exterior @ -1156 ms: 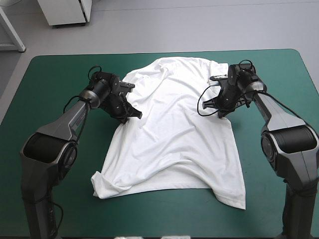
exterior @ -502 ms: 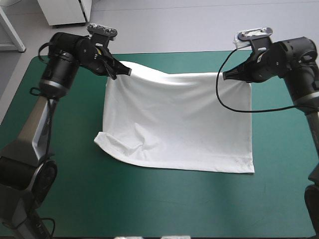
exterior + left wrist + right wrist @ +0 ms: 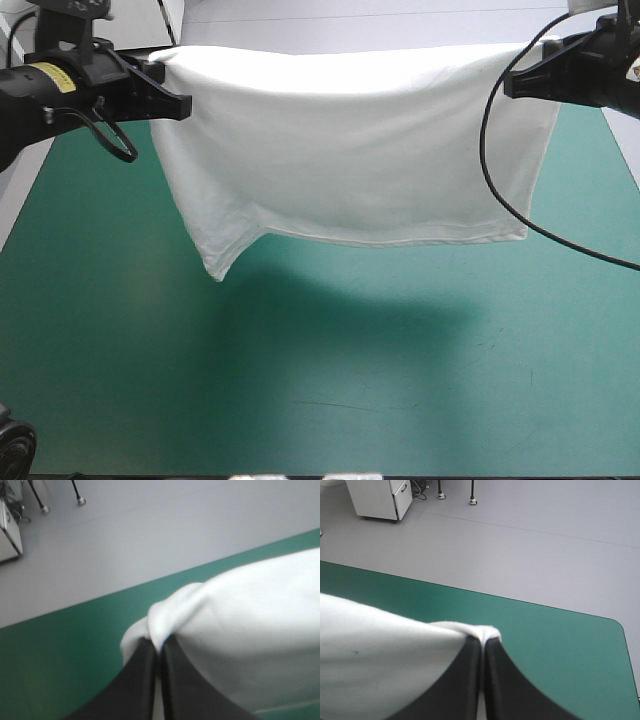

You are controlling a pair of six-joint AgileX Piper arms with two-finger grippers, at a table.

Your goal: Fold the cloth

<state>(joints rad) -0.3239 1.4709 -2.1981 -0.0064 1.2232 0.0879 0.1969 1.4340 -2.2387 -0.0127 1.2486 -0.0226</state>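
Because it is pinched at two upper corners and drawn wide between them, the T-shirt (image 3: 350,150) hangs in the air as a broad white sheet over the far half of the table (image 3: 300,380). Its top edge is nearly straight, and its lower edge is clear of the surface, with a shadow (image 3: 330,320) beneath it. The lower corner on the left side droops to a point, lower than the rest, so the hang is not quite even.

The left gripper (image 3: 180,103) has its black fingers pressed all but together on a bunched fold of fabric. The right gripper (image 3: 512,85) nips its corner the same way, with a small tuft showing above the fingertips.

Both arms are raised and well apart. This spread probably serves to let the weight pull the creases out and square the sheet before it is laid down for a fold. The tight pinch seems meant to keep the thin fabric from slipping under tension.
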